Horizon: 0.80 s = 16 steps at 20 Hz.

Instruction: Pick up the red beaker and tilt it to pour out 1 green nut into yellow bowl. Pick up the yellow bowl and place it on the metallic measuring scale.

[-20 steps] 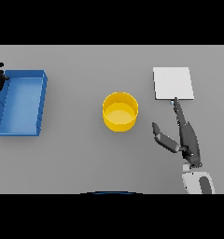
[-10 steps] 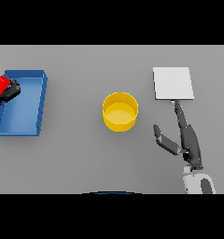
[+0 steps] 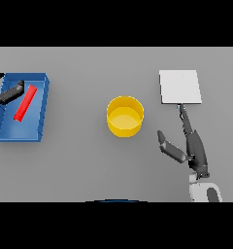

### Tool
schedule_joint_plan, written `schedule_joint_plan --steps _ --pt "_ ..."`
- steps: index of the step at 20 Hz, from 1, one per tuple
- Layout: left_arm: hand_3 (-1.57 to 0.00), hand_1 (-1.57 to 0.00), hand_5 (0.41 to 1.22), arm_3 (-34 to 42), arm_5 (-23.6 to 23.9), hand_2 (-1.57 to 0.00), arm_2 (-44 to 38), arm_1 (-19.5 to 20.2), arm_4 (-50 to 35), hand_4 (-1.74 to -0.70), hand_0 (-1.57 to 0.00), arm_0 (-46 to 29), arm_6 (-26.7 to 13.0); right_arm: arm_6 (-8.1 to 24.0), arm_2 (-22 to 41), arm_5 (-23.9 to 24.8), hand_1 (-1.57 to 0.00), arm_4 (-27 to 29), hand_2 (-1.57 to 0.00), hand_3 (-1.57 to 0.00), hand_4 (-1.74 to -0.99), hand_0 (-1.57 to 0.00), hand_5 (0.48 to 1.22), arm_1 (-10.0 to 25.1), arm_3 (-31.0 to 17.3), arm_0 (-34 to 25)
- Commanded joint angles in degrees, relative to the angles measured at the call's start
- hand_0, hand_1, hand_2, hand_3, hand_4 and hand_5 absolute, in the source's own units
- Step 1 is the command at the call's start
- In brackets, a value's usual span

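Two hands appear in my head view of the grey table (image 3: pixel 79 165). At the far left edge of the frame I see my left hand (image 3: pixel 7 95), a dark shape reaching in over the blue tray (image 3: pixel 41 130); its fingers extend toward the red beaker (image 3: pixel 25 102), but I cannot tell whether they are closed on it or only lying beside it. I read the red beaker as a long, narrow red shape, tilted on a diagonal with its upper end to the right, lying within the outline of the blue tray in the tray's upper half. I cannot tell whether it rests on the tray floor or is raised above it. No green nut is discernible to me.

At the centre of the frame stands the yellow bowl (image 3: pixel 124 127), upright and round, well apart from the tray and from both hands. Its interior looks uniformly yellow.

In the upper right of the frame lies the metallic measuring scale (image 3: pixel 180 86), a pale square plate flat on the table. Below it, at the lower right, my right hand (image 3: pixel 195 148) is released: its fingers are straight and point up toward the lower edge of the scale, one fingertip reaching just to that edge, while the thumb spreads out to the left. It grasps nothing.
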State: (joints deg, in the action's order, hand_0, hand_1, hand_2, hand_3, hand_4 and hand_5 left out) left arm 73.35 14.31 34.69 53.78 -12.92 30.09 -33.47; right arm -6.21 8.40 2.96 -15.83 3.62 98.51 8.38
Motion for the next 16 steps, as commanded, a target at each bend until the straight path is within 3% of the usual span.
schedule_joint_plan --steps 1,5,7,11,16 --pt "-0.1 -0.1 0.674 -0.2 0.4 -0.1 -0.2 -0.4 0.0 -0.79 -0.12 0.3 0.3 0.4 0.2 0.2 0.0 -0.6 0.0 0.0 -1.193 0.0 0.66 0.0 0.0 -0.1" --pt "-0.04 -0.04 0.671 -2.1 1.4 -0.04 -1.9 -0.9 -0.5 -0.79 -0.05 1.0 3.8 1.1 1.5 1.0 0.0 -4.4 0.0 0.0 -1.198 0.0 0.662 1.0 -0.7 -0.3" --pt "-0.02 -0.03 0.679 -1.4 2.2 -0.03 -1.8 -1.6 -0.5 -0.78 -0.03 0.5 4.7 -0.4 2.2 -1.6 0.0 -3.9 0.0 0.0 -1.162 0.0 0.694 2.3 -1.1 -2.4" --pt "-0.01 -0.01 0.704 -1.0 2.4 -0.01 -1.2 -1.6 -0.3 -0.79 -0.01 0.6 3.2 1.9 4.0 -6.7 0.0 -6.7 0.0 0.0 -1.234 0.0 0.707 7.4 -1.9 -9.2" --pt "0.0 0.0 0.708 -1.1 2.6 0.0 -0.6 -2.3 0.0 -0.8 0.0 0.3 3.6 3.9 10.1 -11.3 0.0 -17.8 0.0 0.0 -1.279 0.0 0.671 14.4 -4.4 -17.3"
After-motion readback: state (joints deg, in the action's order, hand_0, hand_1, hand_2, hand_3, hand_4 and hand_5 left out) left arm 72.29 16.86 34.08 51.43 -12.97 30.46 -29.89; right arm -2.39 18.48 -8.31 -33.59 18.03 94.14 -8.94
